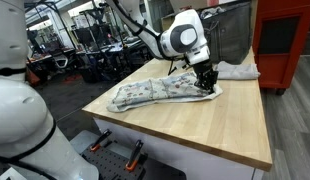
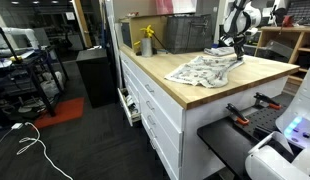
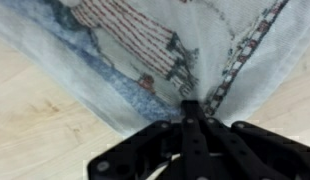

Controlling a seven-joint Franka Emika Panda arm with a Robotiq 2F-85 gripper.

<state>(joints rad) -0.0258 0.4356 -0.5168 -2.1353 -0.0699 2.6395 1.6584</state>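
The claw (image 3: 191,108) is clenched on a thin fold of the patterned cloth (image 1: 155,93). So slim a pinch may slip under a pull, since most of the cloth lies dragging on the counter (image 1: 185,135).

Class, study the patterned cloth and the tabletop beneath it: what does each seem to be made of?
Cloth: soft woven fabric, perhaps cotton, matte; it folds and wrinkles.
Tabletop: pale wood, seemingly butcher block, smooth low-sheen finish; plank seams and grain show.
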